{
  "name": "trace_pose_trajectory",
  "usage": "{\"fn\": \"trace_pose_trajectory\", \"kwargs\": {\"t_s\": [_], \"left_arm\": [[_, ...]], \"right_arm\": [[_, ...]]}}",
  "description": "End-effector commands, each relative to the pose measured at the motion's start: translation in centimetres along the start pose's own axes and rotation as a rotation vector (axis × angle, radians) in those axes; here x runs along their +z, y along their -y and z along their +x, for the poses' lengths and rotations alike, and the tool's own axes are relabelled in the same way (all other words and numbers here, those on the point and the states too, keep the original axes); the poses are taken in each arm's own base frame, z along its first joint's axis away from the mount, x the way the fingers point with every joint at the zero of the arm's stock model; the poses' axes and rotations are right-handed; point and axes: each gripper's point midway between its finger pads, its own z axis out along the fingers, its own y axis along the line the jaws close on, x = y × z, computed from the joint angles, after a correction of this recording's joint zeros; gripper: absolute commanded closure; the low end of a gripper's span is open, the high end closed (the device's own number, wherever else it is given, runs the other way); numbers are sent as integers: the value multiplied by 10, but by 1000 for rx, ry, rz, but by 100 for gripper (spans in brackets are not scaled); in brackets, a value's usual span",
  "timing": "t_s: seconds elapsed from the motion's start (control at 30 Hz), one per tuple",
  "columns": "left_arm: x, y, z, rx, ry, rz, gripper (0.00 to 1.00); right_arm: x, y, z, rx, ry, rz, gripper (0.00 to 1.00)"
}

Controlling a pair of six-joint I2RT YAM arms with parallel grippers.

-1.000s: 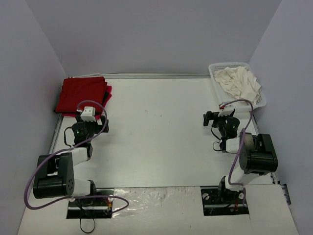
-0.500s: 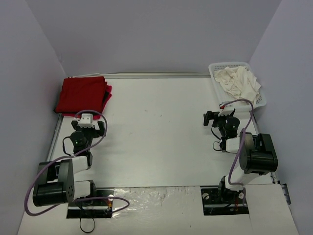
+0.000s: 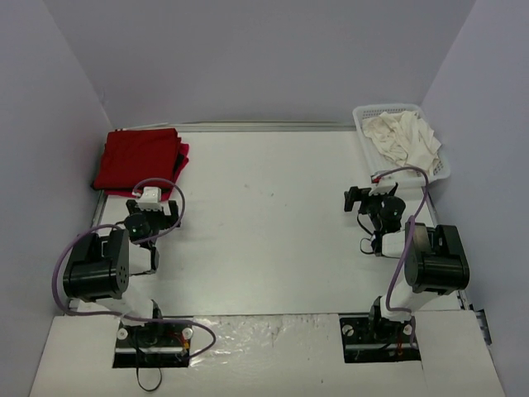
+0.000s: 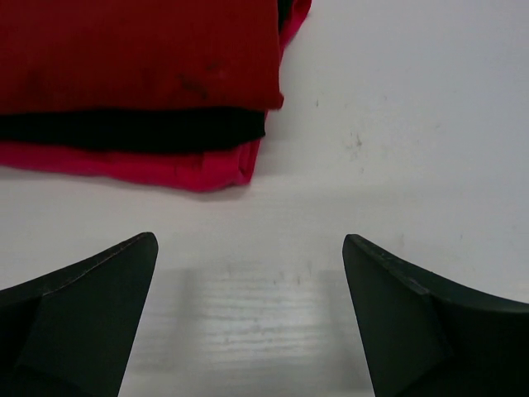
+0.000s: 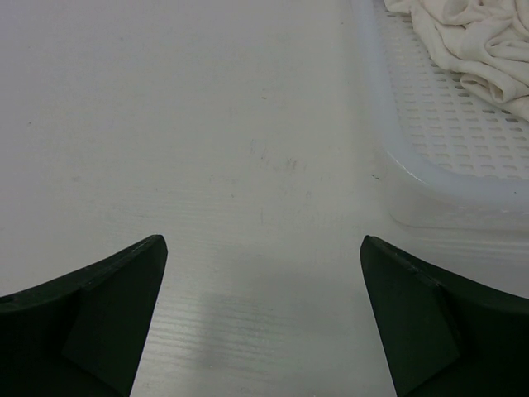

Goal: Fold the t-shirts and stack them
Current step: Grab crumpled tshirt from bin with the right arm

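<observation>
Red cloth is seen at the far left corner of the table (image 3: 264,240): the red t-shirts (image 3: 140,160) lie there as a flat folded stack. In the left wrist view a dark layer shows between the upper red bundle and a brighter red one beneath. The left gripper (image 3: 153,208) is held low just short of the stack's near edge, apart from it. Its jaws are spread wide with nothing between them — only bare table surface is seen in the gap. The cream-white t-shirt (image 3: 402,136) is crumpled inside the white mesh basket (image 3: 442,169) at the far right corner. The right gripper (image 3: 370,197) is placed near the basket's near left corner, not touching it; its jaws are likewise spread apart and empty. In the right wrist view the basket's rim and perforated floor are seen at the upper right, with folds of the cream cloth resting on that floor.
</observation>
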Motion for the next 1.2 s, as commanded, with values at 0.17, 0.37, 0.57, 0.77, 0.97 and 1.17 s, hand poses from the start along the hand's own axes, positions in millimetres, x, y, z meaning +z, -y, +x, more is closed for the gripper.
{"fn": "trace_pose_trajectory", "kwargs": {"t_s": [0.17,0.37,0.57,0.77,0.97,1.17], "left_arm": [[23,12,-45,86,77,69,6],[23,12,-46,90,76,69,5],[23,12,-46,89,76,67,6],[23,12,-46,91,77,67,6],[23,12,-45,90,74,67,6],[23,12,-46,89,76,67,6]], "right_arm": [[6,1,-30,-24,101,6,0],[6,2,-30,-26,101,11,0],[6,1,-30,-24,99,8,0],[6,1,-30,-24,99,6,0],[6,2,-30,-24,99,9,0],[6,1,-30,-24,99,8,0]]}}
